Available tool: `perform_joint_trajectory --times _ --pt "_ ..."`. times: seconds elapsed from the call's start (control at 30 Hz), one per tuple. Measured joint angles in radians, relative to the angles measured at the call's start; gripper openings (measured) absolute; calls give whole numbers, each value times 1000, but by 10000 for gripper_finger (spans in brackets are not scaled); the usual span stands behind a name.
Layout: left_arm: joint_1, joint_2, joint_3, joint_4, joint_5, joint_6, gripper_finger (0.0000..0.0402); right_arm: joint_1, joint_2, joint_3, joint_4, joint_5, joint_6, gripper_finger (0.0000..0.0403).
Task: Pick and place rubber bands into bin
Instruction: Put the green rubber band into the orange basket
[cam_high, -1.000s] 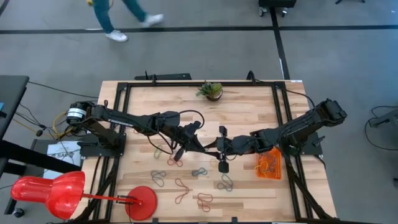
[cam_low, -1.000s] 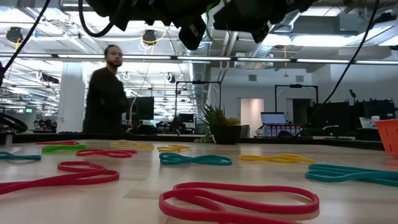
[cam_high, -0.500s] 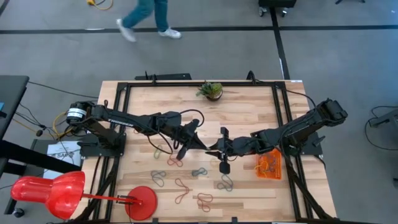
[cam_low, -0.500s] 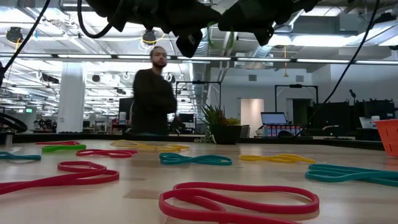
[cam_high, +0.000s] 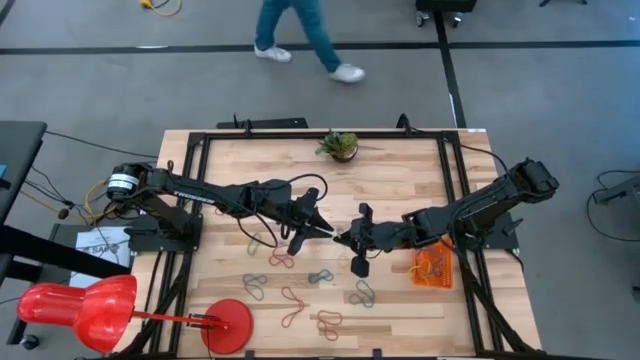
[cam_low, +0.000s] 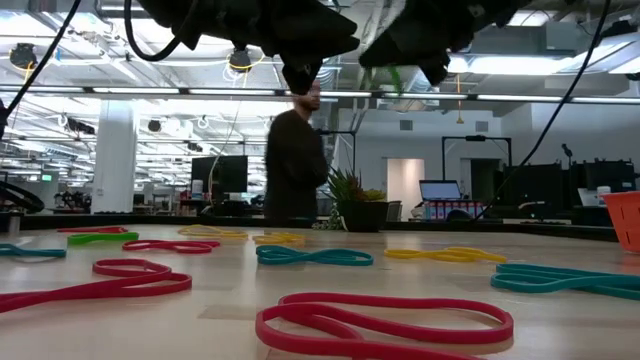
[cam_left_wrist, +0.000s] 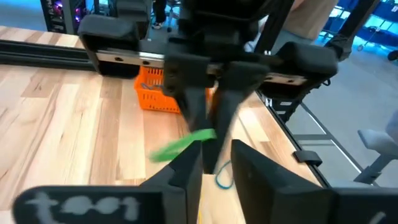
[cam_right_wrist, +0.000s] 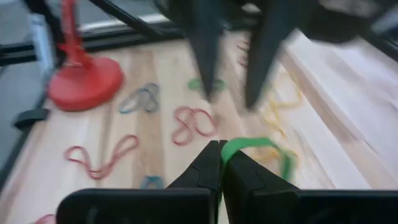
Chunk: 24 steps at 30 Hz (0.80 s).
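While both arms met above the middle of the counter (cam_high: 400, 180), I saw the left hand (cam_high: 322, 226) with its fingers apart, facing the right hand (cam_high: 345, 238) nearly tip to tip. The right hand's fingers were pressed together on a green rubber band (cam_right_wrist: 252, 147), which hung in the air between the two hands; from the left wrist view the same band (cam_left_wrist: 181, 144) trailed off the other arm's fingertips. The orange bin (cam_high: 433, 266) sat on the counter beside the right arm, with a few bands already inside. The loose rubber bands (cam_high: 289, 300) lay scattered on the near half of the counter, red, yellow, green and grey-blue. A small potted plant (cam_high: 340, 146) stood at the far edge. A person (cam_high: 300, 35) walked past beyond the counter.
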Motion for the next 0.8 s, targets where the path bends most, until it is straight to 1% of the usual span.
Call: perform_joint_trajectory --times 0.13,0.27,0.33,0.4,0.5,0.57,0.67,0.73,0.8 --pt "0 0 0 -17 -11 1 96 0 0 0 -95 50 103 1" --pt "0 0 0 -32 -82 -1 100 4 -3 0 -224 41 249 1" --pt "0 0 0 -49 -113 -1 99 18 -20 0 -336 19 351 1" --pt "0 0 0 -67 -134 -1 99 43 -42 13 -495 8 484 1" --pt "0 0 0 -83 -141 -1 98 102 -71 45 -779 -11 705 1" --pt "0 0 0 -87 -138 -1 98 156 -89 61 -917 -49 831 1" --pt "0 0 0 -88 -138 1 98 245 -103 64 -1015 -122 990 1" --pt "0 0 0 -88 -138 14 98 308 -103 64 -1054 -134 1085 1" --pt "0 0 0 -87 -138 23 98 367 -93 65 -1076 -125 1179 1"
